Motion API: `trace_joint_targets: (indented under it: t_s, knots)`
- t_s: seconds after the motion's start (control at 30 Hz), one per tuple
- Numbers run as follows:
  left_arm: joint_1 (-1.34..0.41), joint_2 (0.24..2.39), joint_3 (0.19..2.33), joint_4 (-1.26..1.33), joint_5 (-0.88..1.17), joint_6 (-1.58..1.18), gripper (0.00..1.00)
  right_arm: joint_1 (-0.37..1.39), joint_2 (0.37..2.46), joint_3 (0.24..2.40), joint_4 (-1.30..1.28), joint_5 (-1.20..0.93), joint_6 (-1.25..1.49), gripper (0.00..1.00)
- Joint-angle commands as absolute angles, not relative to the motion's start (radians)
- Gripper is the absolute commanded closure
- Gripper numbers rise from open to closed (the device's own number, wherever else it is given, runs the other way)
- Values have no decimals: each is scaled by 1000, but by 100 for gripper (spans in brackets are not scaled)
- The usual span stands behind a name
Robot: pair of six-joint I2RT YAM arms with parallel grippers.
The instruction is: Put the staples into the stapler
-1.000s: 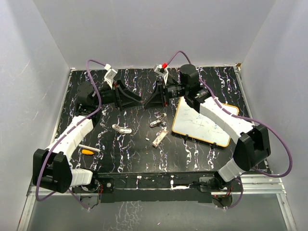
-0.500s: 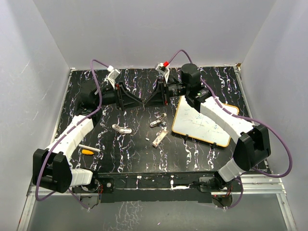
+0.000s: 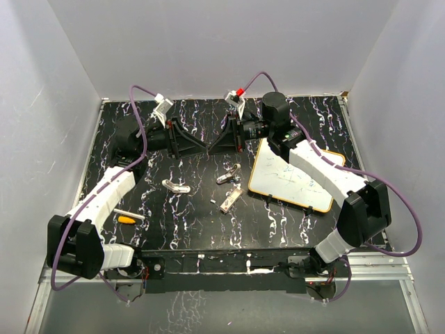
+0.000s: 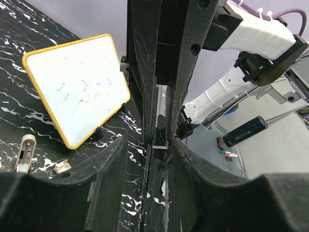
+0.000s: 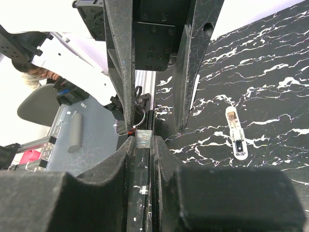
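OK, your right gripper (image 5: 143, 143) is clamped on the staples (image 5: 143, 139). The strip's long axis runs straight out of its tips into your left gripper (image 4: 150, 143), whose jaws stand parted around the far end. The nearest stapler (image 3: 228, 176) lies on the table below the tips, towards the right gripper's side.

Black white-veined marble table (image 3: 174, 217), pale grey walls (image 3: 222, 42) far, left and right, aluminium frame rail (image 3: 389, 275) along near edge, even diffuse light

My left hand (image 3: 201, 147) and right hand (image 3: 215, 146) are black; the arms (image 3: 104, 195) wear white shells, black joints, purple cables (image 3: 143, 136).
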State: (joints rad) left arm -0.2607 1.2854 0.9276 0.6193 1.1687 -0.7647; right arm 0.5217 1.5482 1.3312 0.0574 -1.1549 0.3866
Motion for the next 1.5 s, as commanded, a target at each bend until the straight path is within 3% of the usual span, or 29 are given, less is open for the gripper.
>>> trace_joint_targets:
  t_s: [0.0,0.3,1.07,1.47]
  knots:
    - [-270,1268,955,631,1185,-762,60,518,1550,1337,120,-1153,400,84]
    - [-272,1265,960,614,1183,-759,59,518,1560,1344,121,-1145,402,84]
    - [-276,1262,968,593,1189,-742,74,518,1561,1335,131,-1146,405,84]
    - [-276,1263,969,602,1189,-748,76,518,1559,1322,142,-1154,409,84]
